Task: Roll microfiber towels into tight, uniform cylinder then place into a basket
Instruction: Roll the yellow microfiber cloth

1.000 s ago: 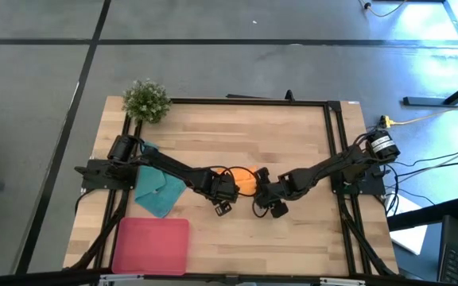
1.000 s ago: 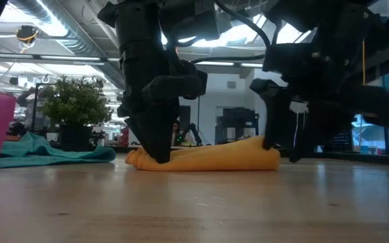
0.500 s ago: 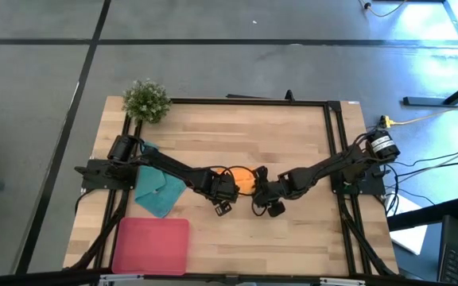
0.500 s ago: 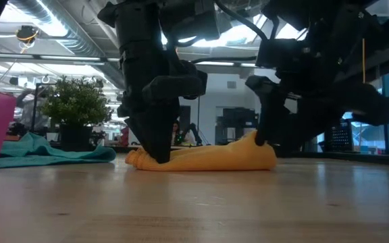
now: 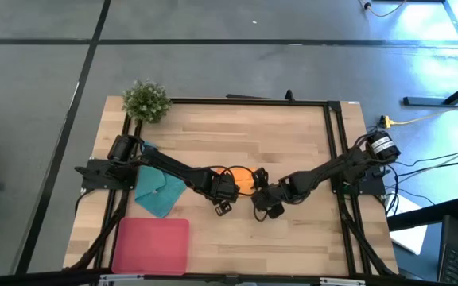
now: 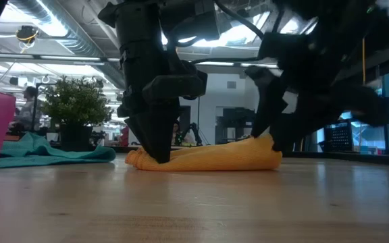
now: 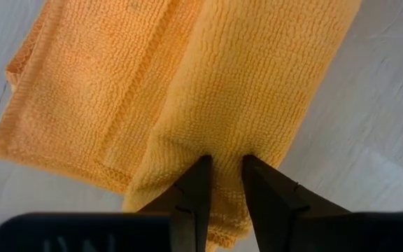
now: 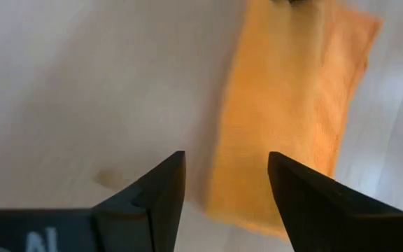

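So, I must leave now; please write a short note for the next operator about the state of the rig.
Left gripper: shut on one end of the orange towel, pinning a fold at mid-table.
Right gripper: open, at the towel's other end, holding nothing.
Orange towel: folded into a narrow strip, lying flat, not rolled into a cylinder.
Teal towel: loose and crumpled beside the left arm's base, untouched.
Basket: at the near left corner, no towel in it.
Left to do: roll the orange towel tight, put it in the basket, then do the teal one.
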Robot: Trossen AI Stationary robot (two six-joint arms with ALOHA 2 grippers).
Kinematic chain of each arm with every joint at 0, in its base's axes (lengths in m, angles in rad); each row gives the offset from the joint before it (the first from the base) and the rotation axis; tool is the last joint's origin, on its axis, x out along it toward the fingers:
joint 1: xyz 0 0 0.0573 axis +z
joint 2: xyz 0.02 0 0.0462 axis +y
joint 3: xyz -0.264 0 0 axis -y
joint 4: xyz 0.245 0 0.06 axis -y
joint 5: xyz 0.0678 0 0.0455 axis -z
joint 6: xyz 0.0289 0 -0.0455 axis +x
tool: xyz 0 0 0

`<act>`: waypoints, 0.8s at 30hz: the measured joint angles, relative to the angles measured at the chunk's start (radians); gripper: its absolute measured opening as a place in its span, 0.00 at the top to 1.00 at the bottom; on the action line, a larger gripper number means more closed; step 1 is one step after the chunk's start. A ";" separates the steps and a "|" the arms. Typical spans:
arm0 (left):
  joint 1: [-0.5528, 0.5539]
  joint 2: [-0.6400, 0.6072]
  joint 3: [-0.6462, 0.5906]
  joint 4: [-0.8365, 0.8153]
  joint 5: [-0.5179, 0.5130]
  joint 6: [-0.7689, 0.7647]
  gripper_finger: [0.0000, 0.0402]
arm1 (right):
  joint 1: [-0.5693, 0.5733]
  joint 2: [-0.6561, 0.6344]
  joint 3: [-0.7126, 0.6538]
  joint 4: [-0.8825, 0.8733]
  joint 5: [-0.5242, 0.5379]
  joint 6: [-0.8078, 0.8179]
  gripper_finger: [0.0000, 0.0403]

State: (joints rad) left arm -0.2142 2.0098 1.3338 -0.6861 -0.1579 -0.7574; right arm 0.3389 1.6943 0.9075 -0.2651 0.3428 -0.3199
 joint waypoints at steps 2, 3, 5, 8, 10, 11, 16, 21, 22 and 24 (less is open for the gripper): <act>0.000 0.000 0.000 0.000 0.007 -0.001 0.80 | -0.026 0.011 -0.019 0.028 -0.006 0.000 0.49; 0.000 0.000 0.000 0.002 0.009 -0.001 0.80 | -0.037 0.016 -0.028 0.046 -0.015 0.000 0.49; 0.000 0.000 0.000 0.005 0.010 -0.001 0.80 | -0.053 0.025 -0.047 0.070 -0.043 0.000 0.49; 0.000 0.000 -0.001 0.008 0.011 -0.002 0.80 | -0.065 0.047 -0.069 0.088 -0.062 0.000 0.49; 0.000 0.000 -0.001 0.009 0.012 -0.002 0.80 | -0.066 0.059 -0.071 0.097 -0.054 0.001 0.49; 0.000 0.000 -0.001 0.014 0.013 -0.003 0.80 | -0.065 0.063 -0.072 0.098 -0.049 0.001 0.49; 0.000 0.000 0.000 0.024 0.014 -0.003 0.80 | -0.064 0.076 -0.073 0.106 -0.026 0.032 0.49; 0.000 0.000 -0.001 0.024 0.015 -0.003 0.80 | -0.065 0.080 -0.075 0.114 -0.011 0.085 0.57; 0.000 0.000 0.000 0.025 0.015 -0.003 0.80 | -0.065 0.081 -0.075 0.115 -0.012 0.098 0.60; 0.000 0.000 0.000 0.025 0.015 -0.003 0.80 | -0.065 0.081 -0.075 0.116 -0.015 0.107 0.68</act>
State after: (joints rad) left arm -0.2142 2.0098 1.3334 -0.6613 -0.1432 -0.7601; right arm 0.2741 1.7756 0.8322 -0.1487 0.3282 -0.2124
